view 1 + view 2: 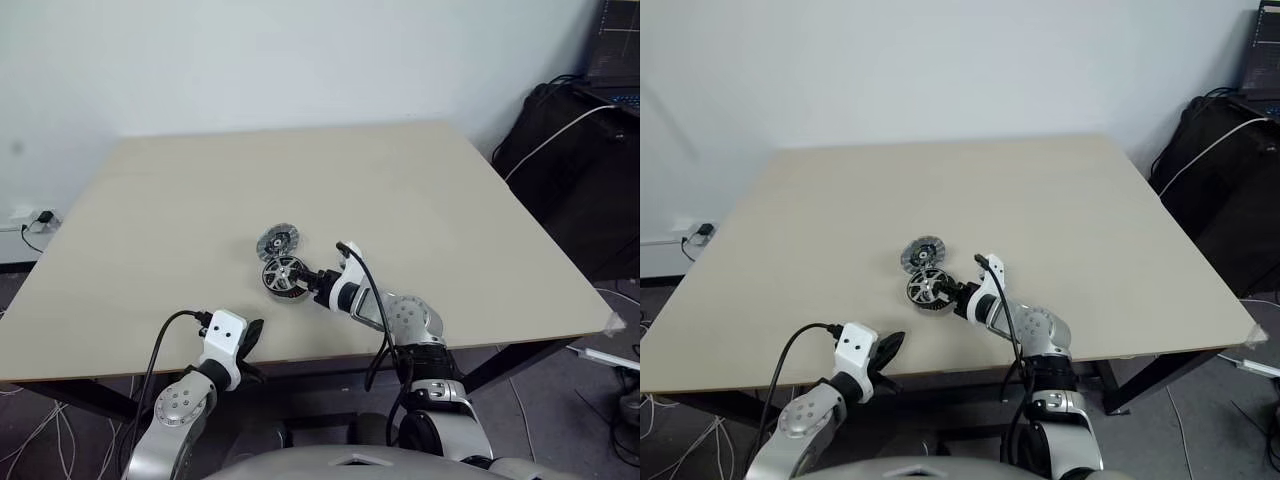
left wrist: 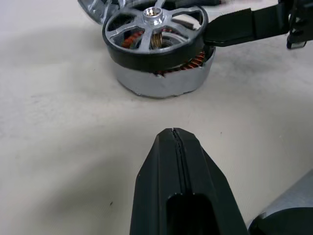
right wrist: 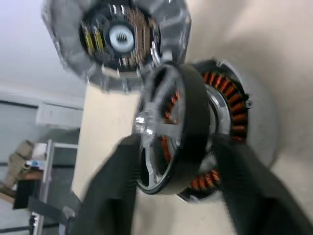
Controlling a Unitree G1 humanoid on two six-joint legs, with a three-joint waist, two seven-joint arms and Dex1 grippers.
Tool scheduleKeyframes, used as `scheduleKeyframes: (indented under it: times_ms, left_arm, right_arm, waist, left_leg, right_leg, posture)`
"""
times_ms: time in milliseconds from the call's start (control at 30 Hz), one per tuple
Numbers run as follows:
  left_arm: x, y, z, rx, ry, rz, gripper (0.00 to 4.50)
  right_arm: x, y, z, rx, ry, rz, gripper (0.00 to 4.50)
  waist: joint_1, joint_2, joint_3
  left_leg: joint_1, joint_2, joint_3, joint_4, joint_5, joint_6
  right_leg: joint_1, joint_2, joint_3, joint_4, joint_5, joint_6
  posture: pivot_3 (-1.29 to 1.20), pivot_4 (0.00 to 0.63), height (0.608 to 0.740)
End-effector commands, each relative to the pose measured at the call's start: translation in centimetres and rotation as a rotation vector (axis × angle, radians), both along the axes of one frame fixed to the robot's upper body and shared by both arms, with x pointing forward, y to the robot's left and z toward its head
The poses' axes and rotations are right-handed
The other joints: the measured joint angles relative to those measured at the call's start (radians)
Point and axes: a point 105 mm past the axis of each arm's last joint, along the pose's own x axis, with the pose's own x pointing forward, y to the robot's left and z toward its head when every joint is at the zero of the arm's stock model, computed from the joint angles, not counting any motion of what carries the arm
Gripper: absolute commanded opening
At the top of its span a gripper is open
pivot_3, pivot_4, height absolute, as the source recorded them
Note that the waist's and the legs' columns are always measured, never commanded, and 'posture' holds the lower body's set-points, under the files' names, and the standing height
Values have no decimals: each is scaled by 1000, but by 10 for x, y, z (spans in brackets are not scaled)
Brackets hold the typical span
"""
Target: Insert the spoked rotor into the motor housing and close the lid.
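The spoked rotor (image 2: 154,29) sits tilted on top of the motor housing (image 2: 161,81), whose copper windings show under its dark rim. Its silver spokes and hub face up. My right gripper (image 3: 176,142) is open, one black finger on each side of the rotor's rim; one of these fingers (image 2: 239,27) reaches the rim from the side. The lid (image 1: 278,241), a grey ribbed disc, lies on the table just behind the housing. My left gripper (image 2: 173,134) is shut and empty, a short way in front of the housing near the table's (image 1: 420,190) front edge.
The beige table stretches wide to the back and both sides. A black bag (image 1: 565,140) with a white cable stands off its right side, under a laptop (image 1: 615,55). A wall socket (image 1: 35,218) with plugs is at the far left.
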Motion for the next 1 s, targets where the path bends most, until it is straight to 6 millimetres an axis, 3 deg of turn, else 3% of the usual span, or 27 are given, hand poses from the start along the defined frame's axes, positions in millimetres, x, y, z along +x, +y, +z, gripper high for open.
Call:
scheduleKeyframes:
  times_ms: [33, 100, 467, 733, 867, 1000]
  left_arm:
    - [6, -2, 14, -8, -59, -6, 0]
    - [6, -3, 14, -9, -59, -6, 0]
    - [7, -4, 14, -14, -60, -13, 0]
    - [7, -4, 14, -16, -62, -17, 0]
    - [7, -4, 14, -16, -62, -16, 0]
    - [6, -4, 14, -17, -61, -12, 0]
  right_arm:
    - [7, -7, 9, -11, -36, -31, 3723]
    - [9, -13, 10, -19, -43, -58, 4351]
    - [11, -18, 36, -11, -155, -69, 4351]
    - [1, -3, 42, -244, -413, 72, 4351]
    - [-4, 10, 36, -359, -502, 172, 3484]
    - [-4, 24, 33, -468, -601, 263, 2083]
  waist:
    - [0, 1, -2]
    - [0, 2, -3]
    - [3, 3, -3]
    - [-4, 3, -3]
    - [-4, 3, -2]
    - [-2, 1, -2]
  left_leg:
    - [0, 0, 0, 0, 0, 0]
    - [1, 0, 0, 0, 0, 0]
    - [0, -1, 0, 0, 2, 1]
    - [0, 0, 0, -1, 2, 1]
    - [0, 0, 0, 0, 2, 1]
    - [0, 0, 0, 0, 2, 1]
  right_leg:
    - [1, 0, 0, 0, 0, 0]
    - [1, 0, 0, 0, 0, 0]
    - [1, 0, 0, -1, 1, 1]
    - [0, 0, 0, 0, 0, 1]
    - [0, 0, 0, 0, 0, 1]
    - [1, 0, 0, 0, 0, 1]
  posture:
    - [0, 0, 740]
    - [0, 0, 740]
    - [0, 0, 740]
    - [0, 0, 740]
    - [0, 0, 740]
    - [0, 0, 740]
